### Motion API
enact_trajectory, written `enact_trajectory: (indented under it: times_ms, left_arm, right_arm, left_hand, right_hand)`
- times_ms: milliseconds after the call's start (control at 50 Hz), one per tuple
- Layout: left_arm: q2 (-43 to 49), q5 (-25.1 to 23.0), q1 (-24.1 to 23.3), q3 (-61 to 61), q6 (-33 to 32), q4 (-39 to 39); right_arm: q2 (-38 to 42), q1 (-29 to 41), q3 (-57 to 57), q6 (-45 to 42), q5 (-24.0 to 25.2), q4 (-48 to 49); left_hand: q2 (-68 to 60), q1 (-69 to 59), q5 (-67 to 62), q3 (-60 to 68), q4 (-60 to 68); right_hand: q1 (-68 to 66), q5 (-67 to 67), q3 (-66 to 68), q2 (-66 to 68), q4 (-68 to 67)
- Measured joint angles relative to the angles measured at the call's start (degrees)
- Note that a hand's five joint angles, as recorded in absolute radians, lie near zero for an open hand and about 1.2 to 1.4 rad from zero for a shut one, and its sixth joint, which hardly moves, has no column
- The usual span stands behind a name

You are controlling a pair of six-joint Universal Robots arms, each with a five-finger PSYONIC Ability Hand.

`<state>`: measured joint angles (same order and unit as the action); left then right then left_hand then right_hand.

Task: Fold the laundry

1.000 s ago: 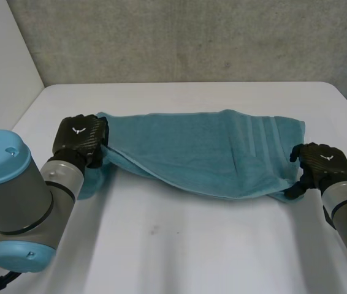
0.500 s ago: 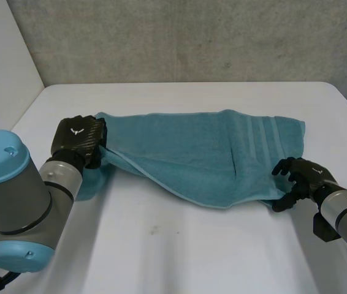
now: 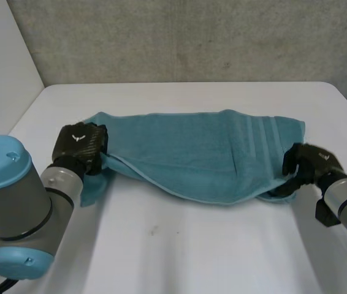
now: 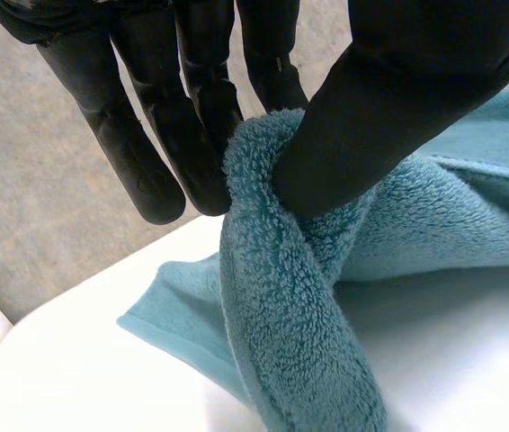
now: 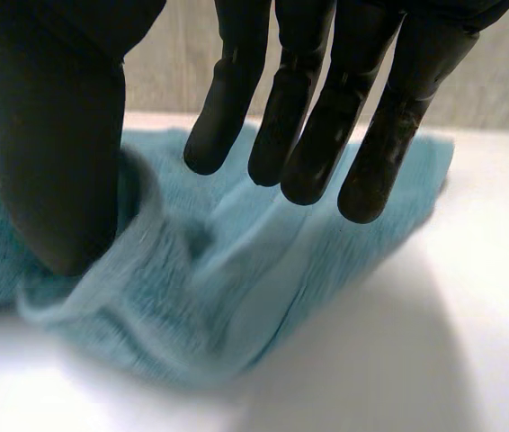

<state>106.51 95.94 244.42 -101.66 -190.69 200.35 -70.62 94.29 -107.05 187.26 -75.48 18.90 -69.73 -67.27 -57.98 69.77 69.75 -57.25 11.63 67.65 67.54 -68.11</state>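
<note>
A teal towel point(image 3: 204, 153) lies lengthwise across the white table point(image 3: 192, 245), its near long edge doubled over. My left hand point(image 3: 80, 144) is at the towel's left end. In the left wrist view its thumb point(image 4: 398, 108) pinches a bunched fold of towel point(image 4: 281, 306) against the fingers. My right hand point(image 3: 305, 164) is at the towel's near right corner. In the right wrist view its thumb point(image 5: 57, 180) presses into a raised fold of the towel point(image 5: 236, 297), while the fingers point(image 5: 326, 99) hang straight above the cloth, apart from the thumb.
A grey wall point(image 3: 192, 37) runs behind the table's far edge. Bare white tabletop lies in front of the towel, between my two arms, and a strip lies beyond it.
My right hand moved left and a little nearer at the towel's near right corner with fingers spread, then moved back a little to the right with its fingers drawn closer. My left hand dropped slightly, still pinching the left end.
</note>
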Motion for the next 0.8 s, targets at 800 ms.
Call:
enact_trajectory:
  times_ms: [800]
  left_arm:
    - [-0.95, -0.05, 0.36, -1.0, 0.06, -1.89]
  right_arm:
    - [-5.86, -0.25, -3.0, -5.02, 2.51, -7.98]
  left_hand:
    - [-0.02, 0.03, 0.0, 0.0, 0.0]
  right_hand:
    - [31.71, 6.83, -38.87, -38.65, 39.5]
